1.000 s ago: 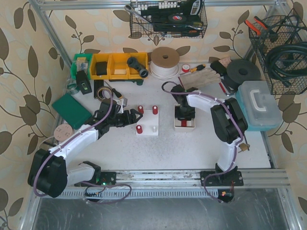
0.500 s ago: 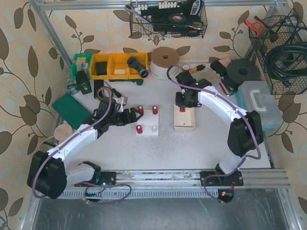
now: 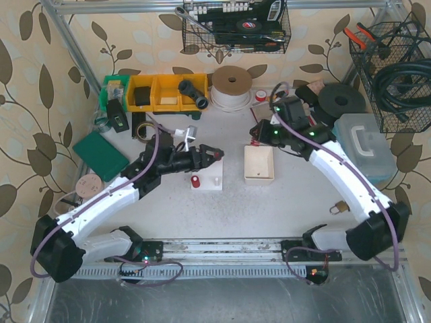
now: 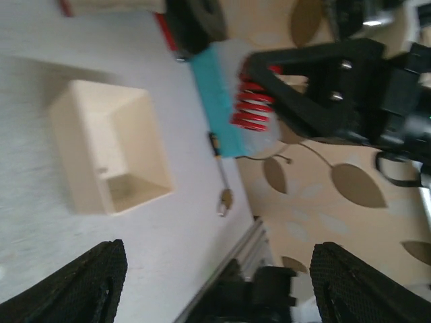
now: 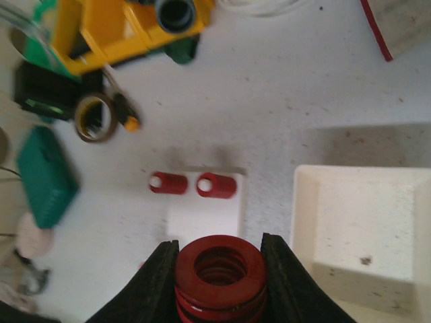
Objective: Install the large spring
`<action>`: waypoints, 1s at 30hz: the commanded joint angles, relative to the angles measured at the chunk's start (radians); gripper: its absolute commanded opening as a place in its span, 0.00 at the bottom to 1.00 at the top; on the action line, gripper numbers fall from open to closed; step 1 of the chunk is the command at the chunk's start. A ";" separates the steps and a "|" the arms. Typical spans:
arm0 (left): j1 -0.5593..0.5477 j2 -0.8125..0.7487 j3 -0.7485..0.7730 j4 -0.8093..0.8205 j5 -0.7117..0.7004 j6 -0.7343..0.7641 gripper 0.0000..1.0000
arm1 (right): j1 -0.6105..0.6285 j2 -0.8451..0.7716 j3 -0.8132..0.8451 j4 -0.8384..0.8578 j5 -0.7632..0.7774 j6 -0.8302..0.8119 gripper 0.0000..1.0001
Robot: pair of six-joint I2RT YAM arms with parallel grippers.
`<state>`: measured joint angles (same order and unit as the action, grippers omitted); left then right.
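Top view: right claw is raised just past the far edge of the white box; left claw hangs over the far side of the fixture plate. Left wrist: our left fingers are spread wide and empty. The large spring is clamped in the right claw, well off the surface. Right wrist: spring is pinched by its round sides, with the plate ahead carrying two smaller red springs; we can't make out the target seat. Risks: the coil may rotate or slip in that side grip and cock on seating, and the left arm crowding the plate could clash on approach.
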<state>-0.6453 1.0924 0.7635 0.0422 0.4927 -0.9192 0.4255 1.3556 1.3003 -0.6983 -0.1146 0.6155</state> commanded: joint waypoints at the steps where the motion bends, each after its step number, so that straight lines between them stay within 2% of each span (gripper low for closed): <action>1: -0.105 0.037 0.108 0.174 -0.089 -0.092 0.78 | -0.060 -0.108 -0.086 0.182 -0.141 0.208 0.00; 6: -0.154 0.135 0.189 0.319 -0.116 -0.141 0.79 | -0.116 -0.206 -0.185 0.359 -0.238 0.428 0.00; 12: -0.186 0.247 0.272 0.354 -0.093 -0.117 0.80 | -0.165 -0.268 -0.259 0.519 -0.303 0.635 0.00; 16: -0.186 0.280 0.307 0.360 -0.090 -0.101 0.80 | -0.186 -0.301 -0.321 0.625 -0.294 0.761 0.00; 23: -0.186 0.339 0.397 0.372 -0.067 -0.100 0.80 | -0.187 -0.291 -0.297 0.648 -0.306 0.803 0.00; 30: -0.186 0.364 0.449 0.282 -0.060 -0.055 0.80 | -0.188 -0.300 -0.317 0.706 -0.320 0.839 0.00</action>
<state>-0.8261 1.4548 1.1709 0.3405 0.4137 -1.0164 0.2398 1.0737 0.9871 -0.0853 -0.4088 1.4101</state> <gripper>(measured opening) 0.795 0.275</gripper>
